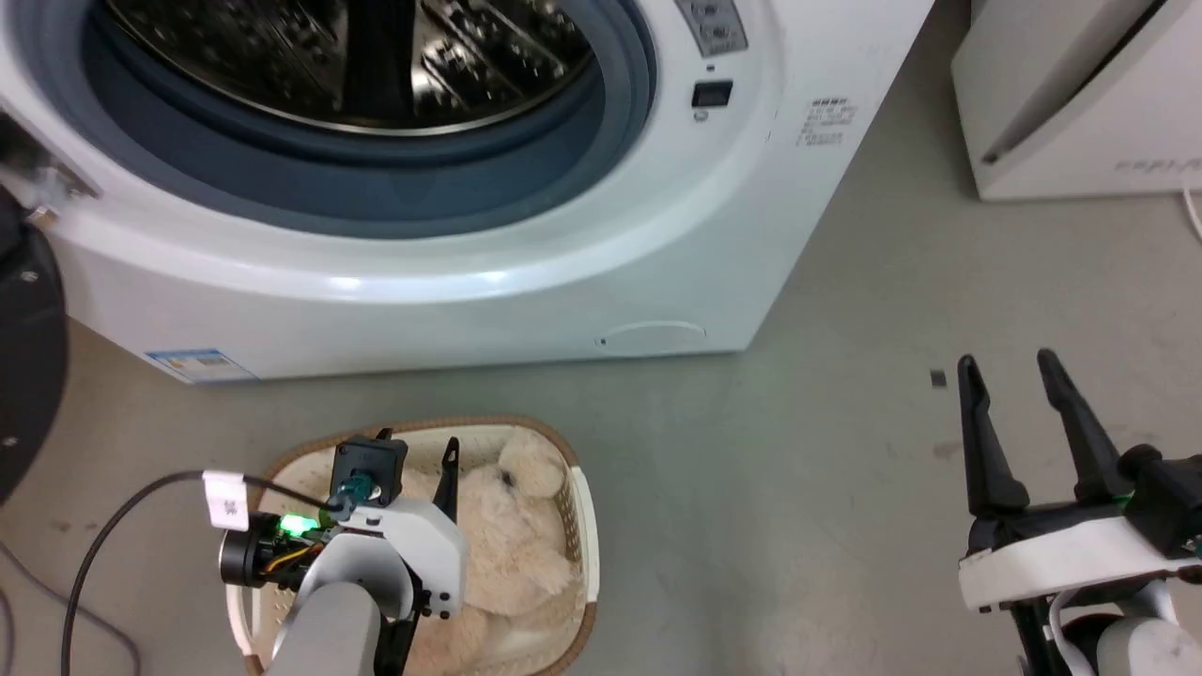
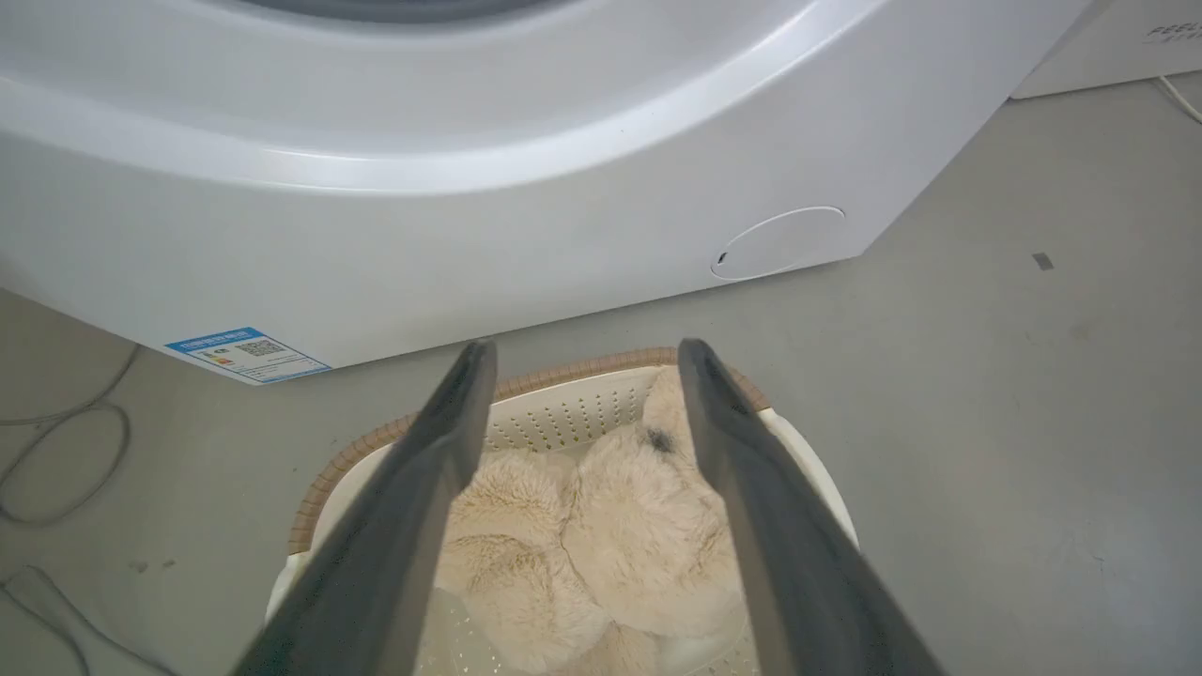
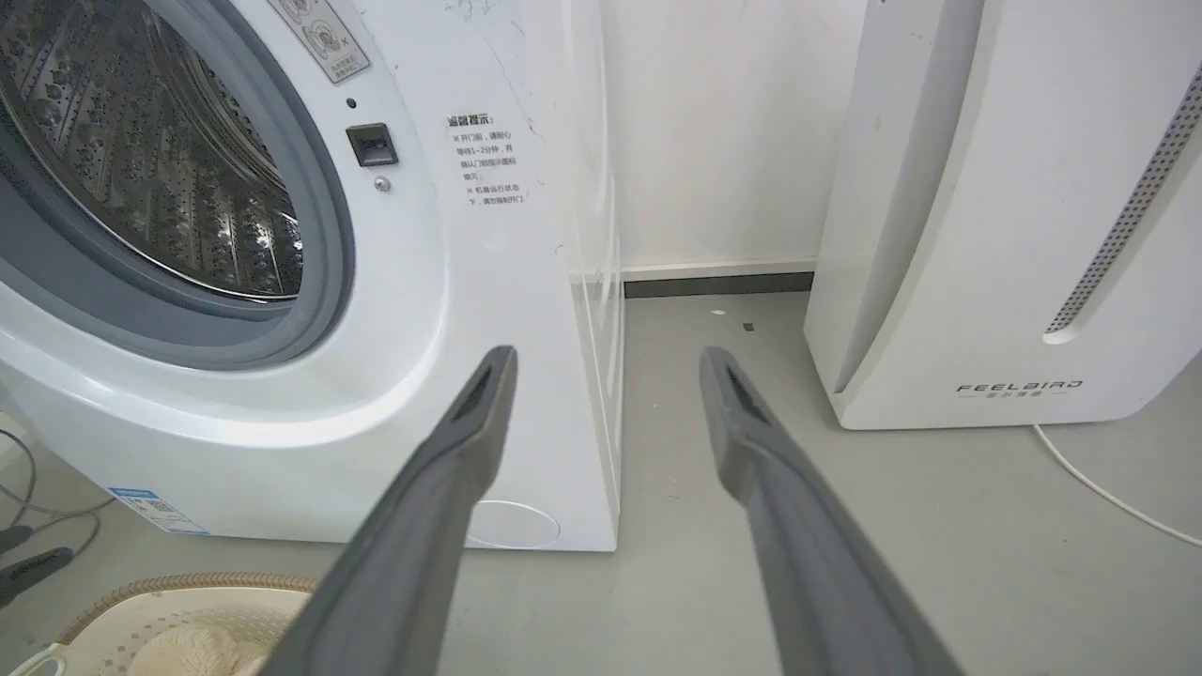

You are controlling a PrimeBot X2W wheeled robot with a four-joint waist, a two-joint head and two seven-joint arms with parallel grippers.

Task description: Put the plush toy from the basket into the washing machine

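- The left gripper [image 1: 419,439] hangs over the basket [image 1: 584,512] with its fingers spread wide and gripping nothing; the pictures do not settle whether the tips touch fur.
- Directly below and between those fingers, the plush toy [image 1: 512,530] lies inside the basket, its cream fur taking up most of the space. A small dark spot on it shows near the finger on the right of the left wrist view.
- The basket's perforated wall and brown rim show just beyond the left gripper's fingertips.
- The right gripper [image 1: 1007,359] is well apart from the basket, over bare floor [image 1: 826,469], its fingers likewise parted and empty.
- The basket stands on the grey floor, close in front of the washing machine [image 1: 470,253].
- Beyond both grippers, the washing machine's porthole is open: grey-blue rubber ring [image 1: 376,183], and a shiny steel drum [image 1: 394,56] with nothing visible in it.
- The dark door [image 1: 23,357] is swung out beyond the left gripper's outer side.
- Ahead of the right gripper stands a white appliance [image 3: 986,235] against a white wall [image 3: 714,131].
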